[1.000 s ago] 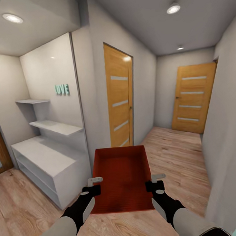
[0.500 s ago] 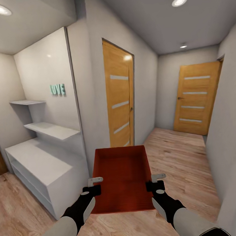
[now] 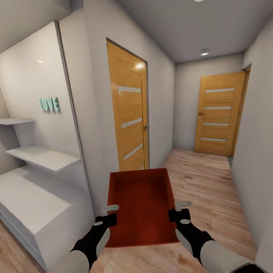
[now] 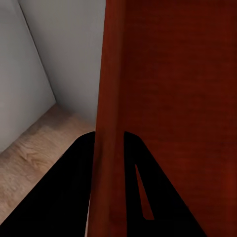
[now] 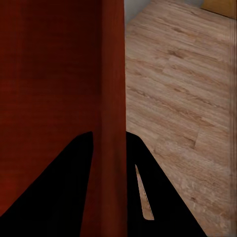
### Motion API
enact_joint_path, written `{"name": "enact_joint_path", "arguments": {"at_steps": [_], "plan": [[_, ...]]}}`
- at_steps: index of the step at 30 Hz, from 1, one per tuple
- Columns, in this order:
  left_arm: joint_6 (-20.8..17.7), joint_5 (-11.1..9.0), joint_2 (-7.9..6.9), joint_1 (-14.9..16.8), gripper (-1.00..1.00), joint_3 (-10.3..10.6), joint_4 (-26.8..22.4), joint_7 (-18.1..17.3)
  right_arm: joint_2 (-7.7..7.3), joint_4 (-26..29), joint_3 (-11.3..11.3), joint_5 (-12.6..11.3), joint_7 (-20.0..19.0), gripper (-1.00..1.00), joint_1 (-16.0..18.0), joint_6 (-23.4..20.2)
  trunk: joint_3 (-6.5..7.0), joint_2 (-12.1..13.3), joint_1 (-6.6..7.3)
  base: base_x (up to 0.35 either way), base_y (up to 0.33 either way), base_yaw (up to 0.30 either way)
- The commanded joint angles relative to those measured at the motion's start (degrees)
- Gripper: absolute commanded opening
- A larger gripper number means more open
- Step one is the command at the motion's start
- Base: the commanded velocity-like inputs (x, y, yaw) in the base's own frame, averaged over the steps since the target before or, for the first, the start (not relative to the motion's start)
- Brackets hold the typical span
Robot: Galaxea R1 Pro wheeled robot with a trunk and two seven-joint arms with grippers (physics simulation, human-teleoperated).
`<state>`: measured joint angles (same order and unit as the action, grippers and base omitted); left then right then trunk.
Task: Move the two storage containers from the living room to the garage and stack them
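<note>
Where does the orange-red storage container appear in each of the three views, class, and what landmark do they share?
Head view: storage container, low centre, between both grippers.
Left wrist view: its side wall runs between the fingers.
Right wrist view: its wall likewise.
Shared landmark: wood-plank floor.

container [image 3: 142,204] between pincers | shelves [image 3: 37,157] left | doors [image 3: 129,121] ahead

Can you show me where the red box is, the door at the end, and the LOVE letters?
red box [image 3: 142,204]: head view, ribbed inside bottom.
door at the end [image 3: 218,114]: head view, middle panel.
LOVE letters [image 3: 50,105]: head view, middle of the word.
</note>
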<state>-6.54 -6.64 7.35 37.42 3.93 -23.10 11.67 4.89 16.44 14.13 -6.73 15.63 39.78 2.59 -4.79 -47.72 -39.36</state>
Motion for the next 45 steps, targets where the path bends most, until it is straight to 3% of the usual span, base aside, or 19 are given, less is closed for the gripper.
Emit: {"name": "enact_joint_path", "arguments": {"at_steps": [1, 19, 45], "plan": [[-0.41, 0.22, -0.67, -0.03, -1.0, 0.03, -0.19, 0.73, -0.04, 0.0, -0.98, -0.47, 0.05, -1.0, 0.12, 0.31, -0.09, -0.07, -0.05, 0.322, 0.0, -0.275], [-0.41, 0.22, -0.76, 0.0, -1.0, -0.06, -0.19, 0.73, -0.06, 0.0, -1.04, -0.47, 0.1, -1.0, 0.12, 0.31, -0.09, -0.07, -0.05, 0.322, 0.0, -0.278], [-0.41, 0.22, -0.76, 0.01, -1.0, -0.05, -0.19, 0.81, -0.06, 0.0, -1.04, -0.56, 0.09, -1.0, 0.12, 0.5, -0.09, -0.07, -0.05, 0.322, 0.0, -0.012]]}}
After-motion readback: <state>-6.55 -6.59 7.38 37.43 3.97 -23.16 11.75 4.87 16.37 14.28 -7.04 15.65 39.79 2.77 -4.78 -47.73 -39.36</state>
